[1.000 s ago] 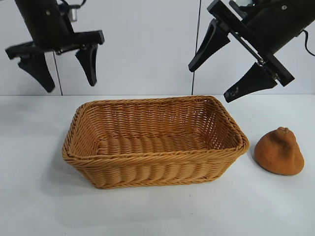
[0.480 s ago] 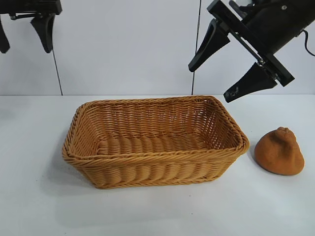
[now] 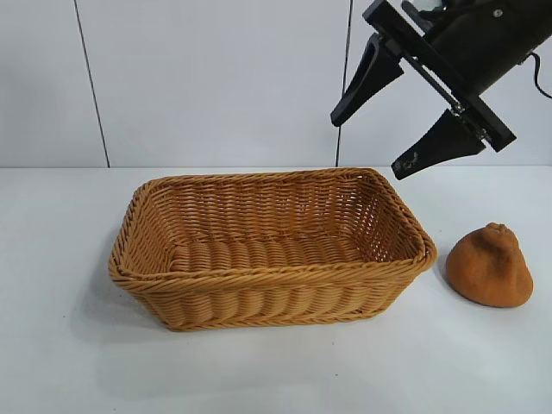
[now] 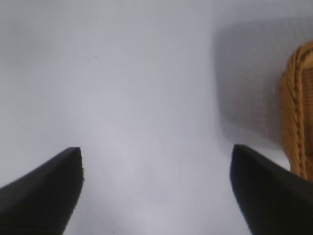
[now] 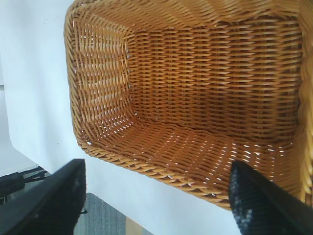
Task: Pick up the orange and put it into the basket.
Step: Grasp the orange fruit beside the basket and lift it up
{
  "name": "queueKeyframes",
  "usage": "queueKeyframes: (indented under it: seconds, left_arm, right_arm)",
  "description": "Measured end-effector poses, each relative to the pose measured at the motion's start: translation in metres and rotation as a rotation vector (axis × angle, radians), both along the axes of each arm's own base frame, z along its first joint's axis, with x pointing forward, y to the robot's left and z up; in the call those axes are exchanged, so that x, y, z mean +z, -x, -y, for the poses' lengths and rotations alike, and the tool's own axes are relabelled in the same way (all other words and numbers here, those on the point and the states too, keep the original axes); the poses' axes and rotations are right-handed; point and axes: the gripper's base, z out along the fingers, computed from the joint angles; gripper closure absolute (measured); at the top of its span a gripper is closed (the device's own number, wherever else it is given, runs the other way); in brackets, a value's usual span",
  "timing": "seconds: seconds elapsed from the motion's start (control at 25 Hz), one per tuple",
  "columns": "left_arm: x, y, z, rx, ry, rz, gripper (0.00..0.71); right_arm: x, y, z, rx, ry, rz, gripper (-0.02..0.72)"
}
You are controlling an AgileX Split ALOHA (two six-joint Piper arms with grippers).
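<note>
The orange (image 3: 490, 266) is a lumpy orange-brown fruit resting on the white table, just right of the basket (image 3: 267, 280). The honey-tan wicker basket stands empty in the middle of the table; its inside fills the right wrist view (image 5: 195, 88), and its rim edge shows in the left wrist view (image 4: 298, 107). My right gripper (image 3: 369, 141) hangs open and empty above the basket's right end, up and left of the orange. My left gripper (image 4: 156, 171) is out of the exterior view; its own view shows it open over bare table beside the basket.
The white table (image 3: 69, 345) runs to a pale panelled wall (image 3: 216, 78) behind. The table's edge and the floor beyond show in the right wrist view (image 5: 112, 215).
My left arm has risen and swung left out of the exterior view. My right arm, the basket and the orange have not moved.
</note>
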Motion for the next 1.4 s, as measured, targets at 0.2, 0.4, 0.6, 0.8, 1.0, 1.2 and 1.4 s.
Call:
queueKeyframes:
  seconds: [0.2, 0.4, 0.6, 0.8, 1.0, 1.2, 1.4]
  left_arm:
    - [0.002, 0.086, -0.006, -0.003, 0.0, 0.028, 0.121]
    - [-0.014, 0.165, -0.012, -0.004, 0.003, 0.081, 0.121]
    - [-0.036, 0.22, -0.015, -0.006, 0.023, 0.235, 0.121]
    - [-0.052, 0.253, -0.017, -0.009, 0.043, 0.442, 0.121]
    - [-0.055, 0.271, -0.018, -0.01, 0.052, 0.532, 0.121]
    - [-0.053, 0.285, -0.019, -0.011, 0.059, 0.625, 0.121]
    - [-0.052, 0.309, -0.021, -0.012, 0.07, 0.779, 0.121]
  right_arm:
    - [0.0, 0.0, 0.0, 0.001, 0.0, -0.001, 0.156]
    - [0.0, 0.001, 0.0, 0.006, -0.001, -0.007, 0.156]
    - [0.0, 0.001, -0.001, 0.008, -0.008, -0.014, 0.156]
    - [0.0, 0.002, -0.001, 0.009, -0.008, -0.014, 0.156]
    - [0.0, 0.002, 0.0, 0.015, -0.003, -0.01, 0.156]
    - [0.004, 0.004, 0.005, 0.04, 0.068, 0.031, 0.156]
    - [0.009, 0.007, 0.018, 0.019, 0.214, 0.062, 0.156]
